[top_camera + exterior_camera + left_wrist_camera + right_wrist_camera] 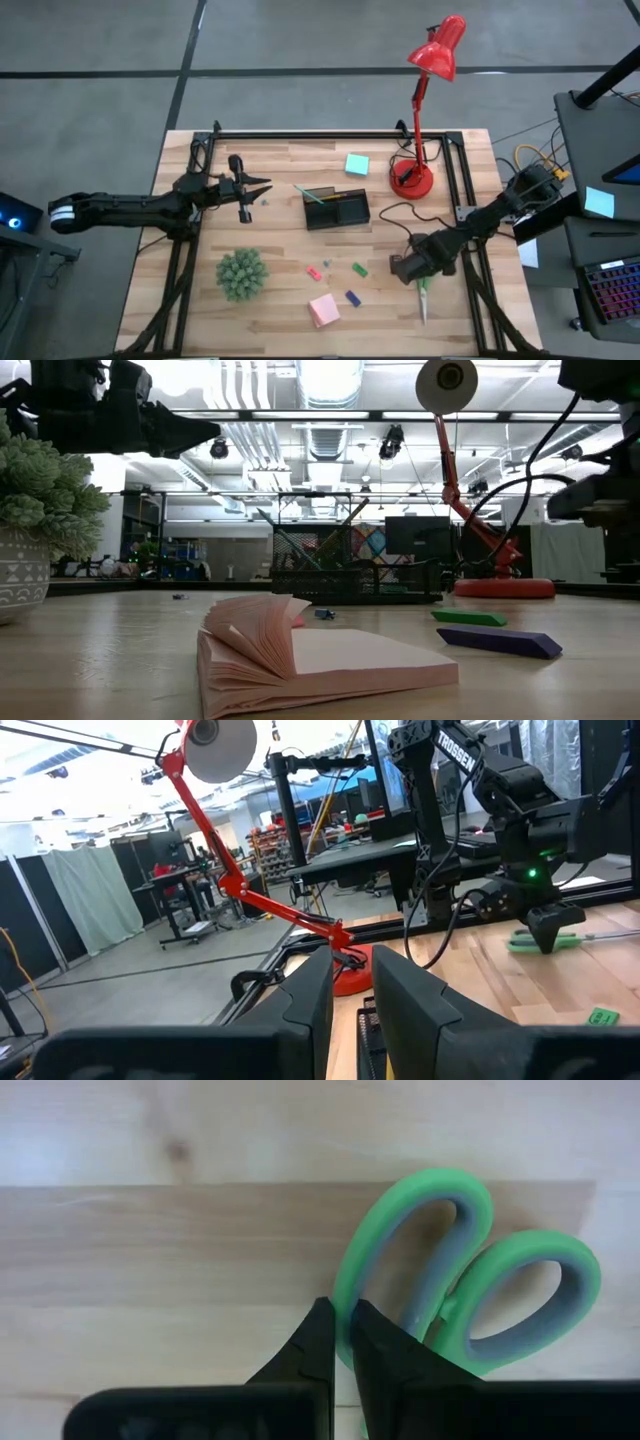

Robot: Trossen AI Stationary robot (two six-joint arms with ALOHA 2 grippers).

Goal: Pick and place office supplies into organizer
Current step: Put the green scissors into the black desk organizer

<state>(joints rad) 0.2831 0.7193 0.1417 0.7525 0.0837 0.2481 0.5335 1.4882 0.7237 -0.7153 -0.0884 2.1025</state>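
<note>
I see the right gripper (419,281) at the table's 4 o'clock, fingers pinching one green loop of the scissors (455,1280) lying flat there, the organizer (337,208) at centre, and the left gripper (262,189) at 9 o'clock, fingers slightly parted, holding nothing.

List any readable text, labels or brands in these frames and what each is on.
"TROSSEN": white letters on the right arm, read in the left wrist view.
Nothing else can be read: the pink sticky-note pad, the erasers, the scissors and the organizer show no print, and the distant room signage is too small.
</note>
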